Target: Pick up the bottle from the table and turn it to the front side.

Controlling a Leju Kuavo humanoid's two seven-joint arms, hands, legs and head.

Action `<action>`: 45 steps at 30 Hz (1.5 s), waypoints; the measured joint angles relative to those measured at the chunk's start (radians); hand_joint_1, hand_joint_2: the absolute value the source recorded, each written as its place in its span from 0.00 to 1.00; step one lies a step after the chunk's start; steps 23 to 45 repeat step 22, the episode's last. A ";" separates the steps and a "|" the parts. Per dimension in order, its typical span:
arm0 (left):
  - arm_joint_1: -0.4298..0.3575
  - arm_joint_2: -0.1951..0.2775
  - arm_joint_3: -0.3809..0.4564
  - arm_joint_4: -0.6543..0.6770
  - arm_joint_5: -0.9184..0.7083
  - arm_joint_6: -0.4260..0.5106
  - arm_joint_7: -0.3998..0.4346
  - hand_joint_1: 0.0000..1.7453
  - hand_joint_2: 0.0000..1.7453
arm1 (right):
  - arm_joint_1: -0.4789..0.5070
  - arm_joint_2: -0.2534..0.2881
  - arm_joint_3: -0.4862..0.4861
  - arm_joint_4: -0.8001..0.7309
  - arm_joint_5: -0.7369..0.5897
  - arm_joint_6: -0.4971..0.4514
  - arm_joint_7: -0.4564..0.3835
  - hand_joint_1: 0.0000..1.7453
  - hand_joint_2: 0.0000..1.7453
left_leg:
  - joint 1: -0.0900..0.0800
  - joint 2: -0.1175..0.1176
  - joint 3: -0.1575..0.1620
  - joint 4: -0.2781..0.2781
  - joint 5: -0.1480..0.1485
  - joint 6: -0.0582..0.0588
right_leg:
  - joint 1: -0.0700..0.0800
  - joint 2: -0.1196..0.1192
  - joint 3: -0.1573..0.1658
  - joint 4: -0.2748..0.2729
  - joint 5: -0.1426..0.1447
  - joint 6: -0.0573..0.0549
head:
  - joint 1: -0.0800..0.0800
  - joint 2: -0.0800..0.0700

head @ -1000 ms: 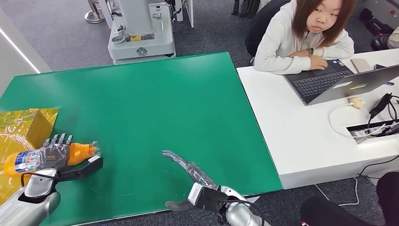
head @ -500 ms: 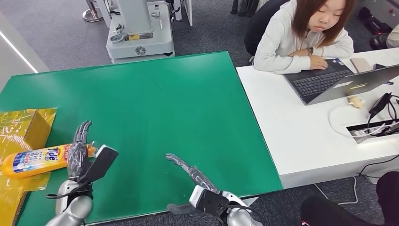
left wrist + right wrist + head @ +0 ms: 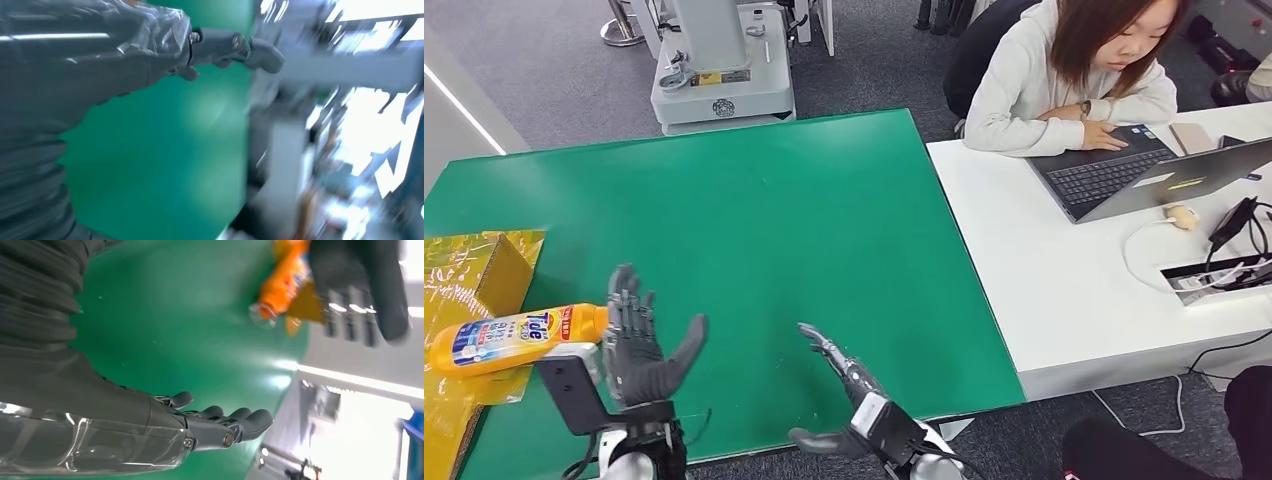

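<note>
An orange bottle (image 3: 512,337) with a blue and white label lies on its side at the left edge of the green table (image 3: 754,210), label up, cap end toward the table's middle. The bottle (image 3: 281,281) also appears in the right wrist view. My left hand (image 3: 639,350) is raised just right of the bottle's cap, fingers spread, holding nothing and apart from the bottle. My right hand (image 3: 844,375) hovers over the table's near edge, fingers stretched out flat and empty. The left wrist view is blurred, with the left hand's fingers (image 3: 235,47) extended.
A gold foil-wrapped box (image 3: 469,275) sits under and behind the bottle at the far left. A white table (image 3: 1064,290) to the right holds a laptop (image 3: 1144,175) and cables; a person (image 3: 1074,75) sits behind it. A robot base (image 3: 724,80) stands beyond the green table.
My left hand has let go of the bottle, which now lies label up, and has lifted off to its right with fingers spread. My right hand shifted slightly right.
</note>
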 joint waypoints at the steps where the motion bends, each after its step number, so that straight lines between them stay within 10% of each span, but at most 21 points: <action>1: 0.014 -0.003 -0.048 -0.022 0.015 -0.033 0.007 0.00 1.00 | 0.014 -0.002 -0.011 -0.015 -0.036 -0.021 -0.024 0.00 1.00 | 0.000 0.000 0.000 0.000 0.000 0.000 | 0.000 0.000 0.000 0.000 0.000 0.000 | 0.000 0.000; 6: 0.015 -0.010 -0.255 -0.061 0.090 -0.078 0.035 0.00 1.00 | 0.080 -0.020 -0.083 -0.132 -0.116 -0.118 -0.082 0.00 1.00 | -0.001 0.000 -0.001 0.000 -0.002 0.003 | 0.000 -0.001 0.001 -0.002 -0.001 0.002 | 0.000 0.000; 16: -0.016 0.003 -0.308 -0.028 0.148 -0.111 0.028 0.00 1.00 | 0.218 -0.024 -0.251 -0.376 -0.170 -0.166 -0.039 0.00 1.00 | 0.000 -0.001 0.000 0.000 -0.002 0.003 | 0.000 -0.002 0.002 -0.001 -0.002 0.003 | 0.000 0.000; 18: -0.016 0.004 -0.308 -0.027 0.144 -0.127 0.031 0.00 1.00 | 0.245 -0.024 -0.302 -0.416 -0.172 -0.156 -0.036 0.00 0.50 | -0.001 -0.001 0.000 0.000 -0.002 0.004 | 0.000 -0.002 0.002 -0.001 -0.002 0.003 | 0.000 0.000; 20: -0.016 0.005 -0.308 -0.027 0.137 -0.135 0.034 0.00 1.00 | 0.261 -0.022 -0.338 -0.441 -0.179 -0.144 -0.034 0.00 0.50 | -0.001 -0.001 0.000 0.000 -0.002 0.004 | 0.000 -0.001 0.002 -0.002 -0.002 0.003 | 0.000 0.000; 22: -0.016 0.005 -0.308 -0.027 0.128 -0.138 0.037 0.00 1.00 | 0.269 -0.020 -0.356 -0.454 -0.190 -0.134 -0.031 0.00 1.00 | -0.001 -0.001 0.000 0.000 -0.003 0.004 | 0.000 -0.001 0.002 -0.002 -0.002 0.003 | 0.000 0.000; 45: -0.016 0.005 -0.308 -0.027 0.128 -0.138 0.037 0.00 1.00 | 0.269 -0.020 -0.356 -0.454 -0.190 -0.134 -0.031 0.00 1.00 | -0.001 -0.001 0.000 0.000 -0.003 0.004 | 0.000 -0.001 0.002 -0.002 -0.002 0.003 | 0.000 0.000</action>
